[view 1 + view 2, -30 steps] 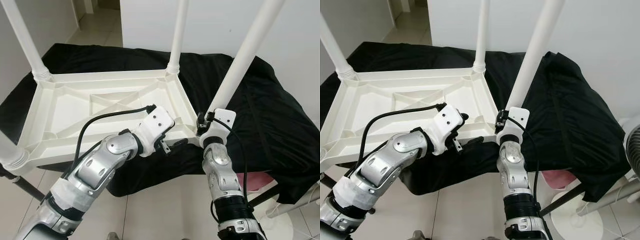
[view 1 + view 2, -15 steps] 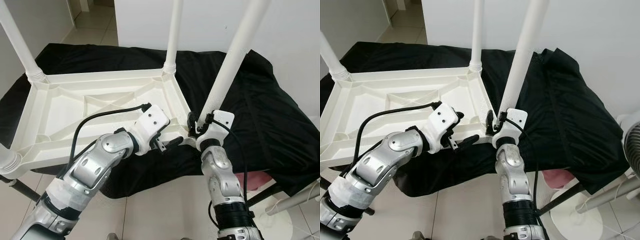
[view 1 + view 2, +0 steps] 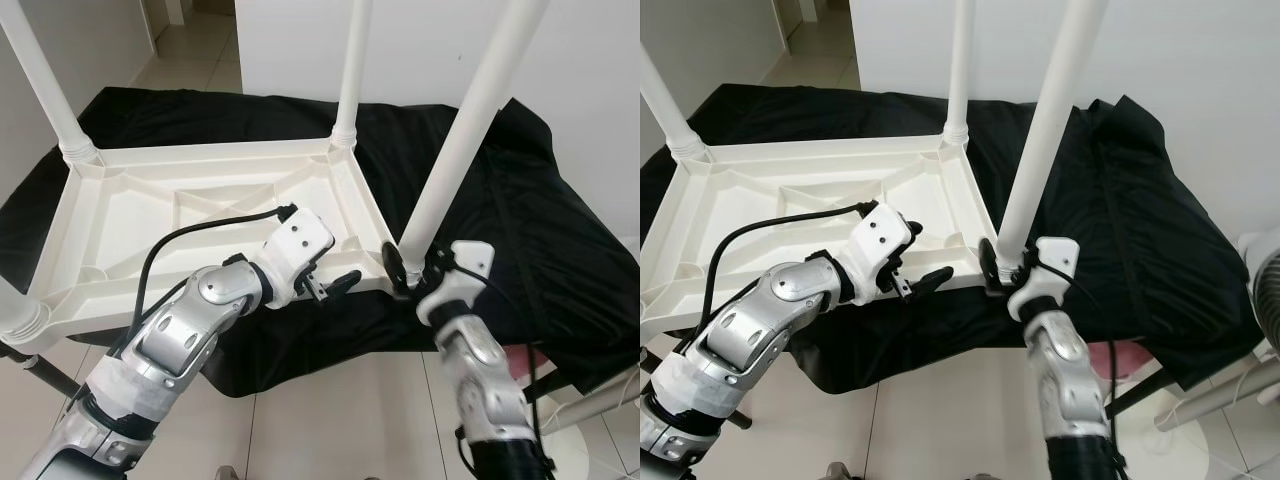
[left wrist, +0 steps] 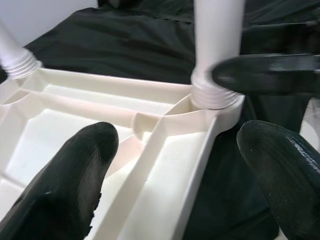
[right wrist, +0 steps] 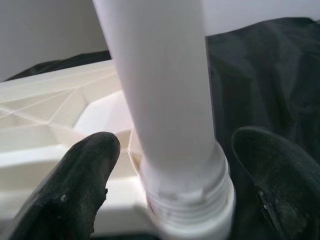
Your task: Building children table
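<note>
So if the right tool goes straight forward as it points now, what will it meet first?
Most likely the white table leg: it stands between the open fingers of the right tool, just above its threaded base in the tabletop's corner.

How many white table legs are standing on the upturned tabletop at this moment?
4. One white plastic leg rises at the corner nearest the right gripper, one at the far right corner, one at the far left, and one at the near left, cropped by the frame.
</note>
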